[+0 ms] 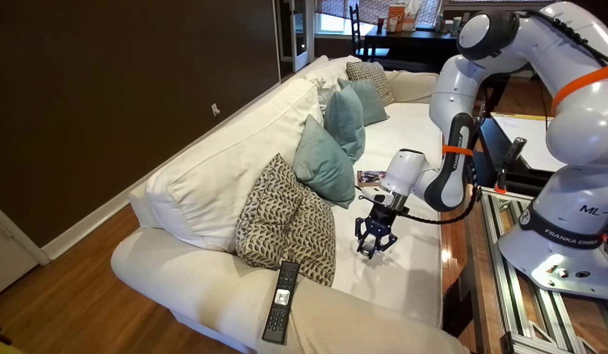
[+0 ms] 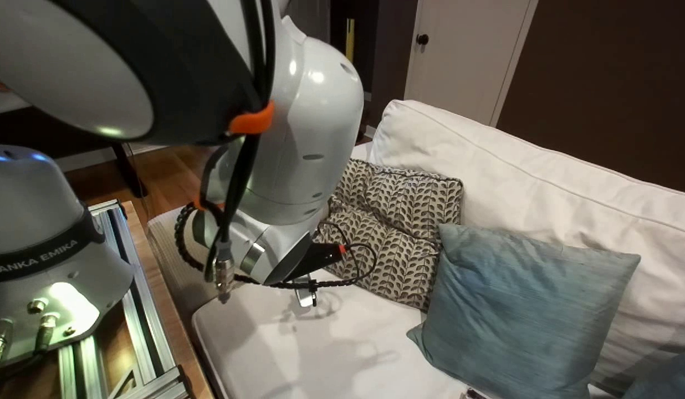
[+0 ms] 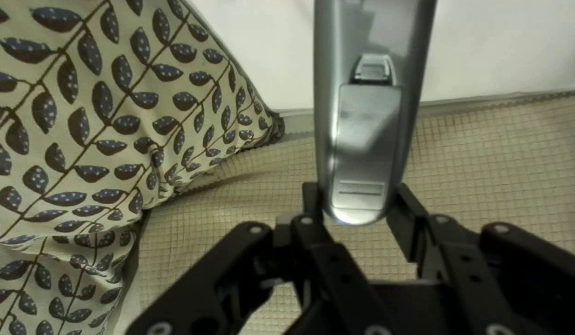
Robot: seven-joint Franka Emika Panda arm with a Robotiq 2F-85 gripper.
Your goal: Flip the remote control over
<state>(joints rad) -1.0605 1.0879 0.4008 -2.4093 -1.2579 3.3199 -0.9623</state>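
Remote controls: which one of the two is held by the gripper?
The silver-grey remote, pinched near one end in the gripper, its latched cover showing in the wrist view; the black remote lies on the sofa arm, untouched.

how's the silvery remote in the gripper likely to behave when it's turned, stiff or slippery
The remote control is probably stiff, as its straight casing looks hard. Its glossy, rounded sides may make it slippery. The gripper holds it near one end, so the long free part could make it swivel.
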